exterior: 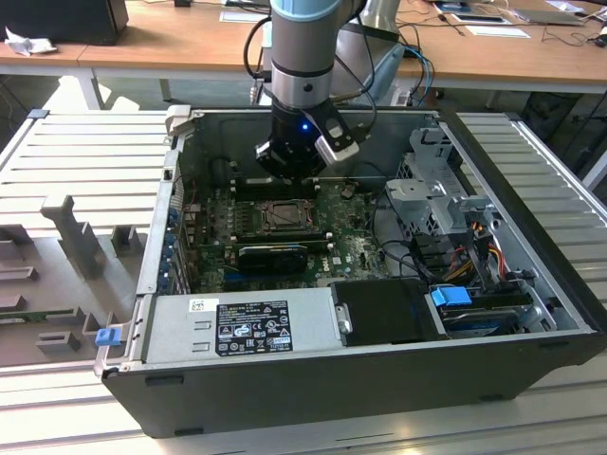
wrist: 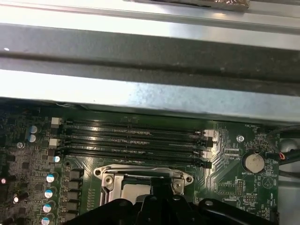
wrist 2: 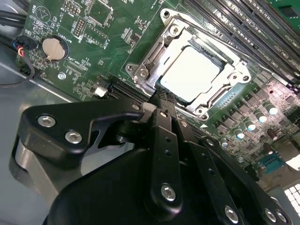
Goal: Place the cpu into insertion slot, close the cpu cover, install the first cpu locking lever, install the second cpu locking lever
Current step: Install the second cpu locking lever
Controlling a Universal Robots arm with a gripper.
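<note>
The cpu point(wrist 2: 190, 72) lies flat in the insertion slot point(exterior: 282, 216), its pale face showing through the window of the cpu cover point(wrist 2: 230, 75). The silvery cover lies down over the chip, and both its frame point(wrist: 140, 172) and the cpu point(wrist: 135, 190) appear in the first wrist view. My gripper point(wrist 2: 161, 98) hangs just above the socket's edge, its black fingers brought together with nothing between them. In the exterior view the gripper point(exterior: 289, 175) stands over the back of the motherboard, just behind the socket. I cannot tell how the locking levers stand.
Long black memory slots point(wrist: 136, 140) run beside the socket, with the case's metal wall point(wrist: 150, 89) behind them. A coin battery point(wrist 2: 51, 48) sits on the board. A black graphics card point(exterior: 270, 254), power supply point(exterior: 242, 327), drive cage point(exterior: 436, 190) and cables point(exterior: 465, 256) crowd the case.
</note>
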